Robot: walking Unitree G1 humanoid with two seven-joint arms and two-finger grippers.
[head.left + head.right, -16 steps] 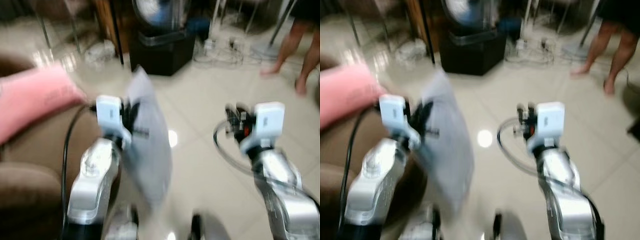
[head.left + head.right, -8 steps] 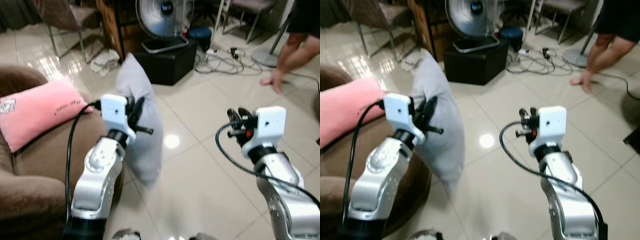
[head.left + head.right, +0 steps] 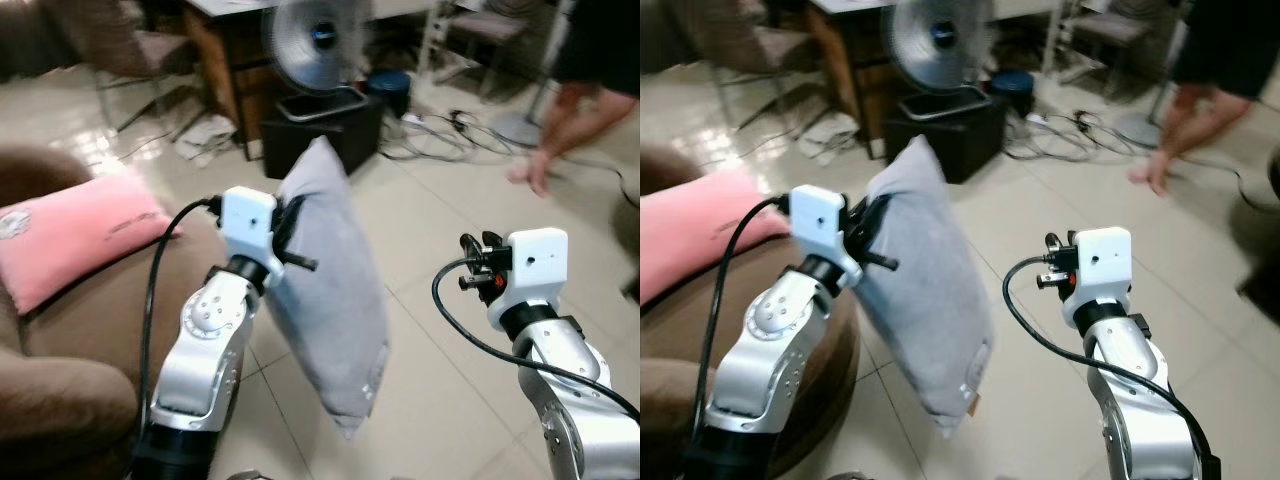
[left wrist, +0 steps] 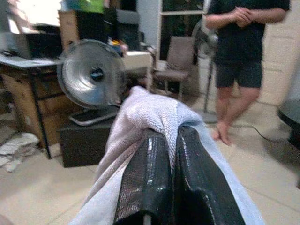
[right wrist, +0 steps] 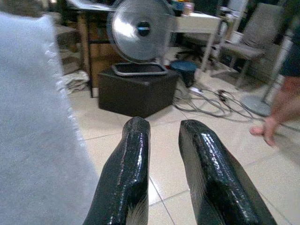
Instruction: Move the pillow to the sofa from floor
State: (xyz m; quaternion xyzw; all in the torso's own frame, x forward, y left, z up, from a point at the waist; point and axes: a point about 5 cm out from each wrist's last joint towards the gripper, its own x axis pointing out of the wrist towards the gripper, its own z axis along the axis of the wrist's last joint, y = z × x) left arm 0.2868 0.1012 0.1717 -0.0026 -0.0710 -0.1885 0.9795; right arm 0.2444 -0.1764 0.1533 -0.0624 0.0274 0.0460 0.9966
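Observation:
A grey pillow (image 3: 335, 300) hangs off the floor in front of me, tilted, with its lower corner toward the right. My left gripper (image 3: 292, 222) is shut on its upper edge; in the left wrist view the black fingers (image 4: 150, 178) pinch the fabric of the pillow (image 4: 154, 110). The brown sofa (image 3: 90, 330) is at my left, with a pink pillow (image 3: 80, 235) lying on it. My right gripper (image 3: 476, 264) is held up at the right, apart from the grey pillow; its fingers (image 5: 133, 154) stand slightly open with nothing between them.
A standing fan (image 3: 315, 40) sits on a black box (image 3: 320, 125) ahead, beside a wooden desk. Cables (image 3: 450, 135) lie on the tiled floor. A person's bare legs (image 3: 565, 120) are at the far right. Open floor lies between my arms.
The camera has shifted and the blur has cleared. The grey pillow has swung out, its lower corner now farther right and nearer me. My left gripper still holds it.

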